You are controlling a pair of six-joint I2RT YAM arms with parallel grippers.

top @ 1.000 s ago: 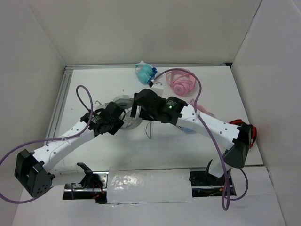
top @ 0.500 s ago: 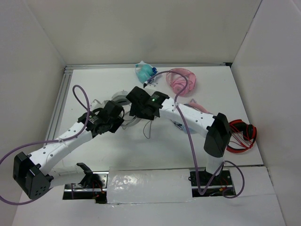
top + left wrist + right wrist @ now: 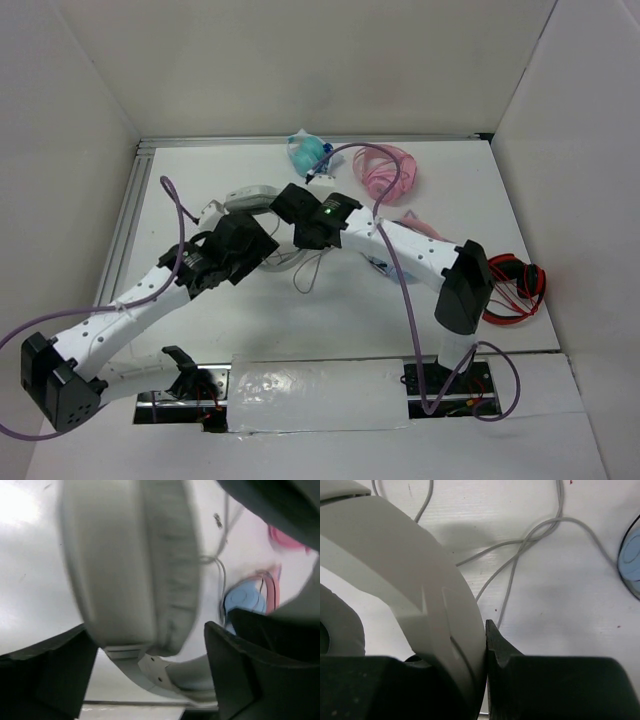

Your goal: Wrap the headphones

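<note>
Headphones: I found the light-grey headphones (image 3: 245, 196) left of centre, held up above the tabletop (image 3: 330, 320), between the two grippers. From the top camera only the headband arc and an earcup showed; the rest was under the arms.
Left gripper: the left gripper (image 3: 255, 240) sat at the left end of that arc. On its wrist camera the fingers (image 3: 45, 675) stood wide on either side of an earcup. One finger touched the cup and the other looked a hair off it, so it wasn't clamped.
Right gripper: the right gripper (image 3: 292, 208) was at the right end of the arc. Its wrist camera had the band squeezed between the fingers (image 3: 495, 650), so the gap was narrow and it was holding the headphones.
Cable: the thin grey cable (image 3: 303, 272) trailed from between the grippers toward the near edge. In the right wrist view it lay in loose crossing loops on the tabletop.
Blue-cupped pair: the blue-cupped pair (image 3: 245, 600) with its pink band lay just beside the right forearm.
Pink pair: the pink pair (image 3: 385, 170) was at the far edge, well apart from the grippers.
Teal item: the teal item (image 3: 310, 152) was at the far edge, left of the pink pair. I couldn't make out what it was.
Red loop: the red loop (image 3: 512, 285) lay at the right edge, beside the right elbow.
</note>
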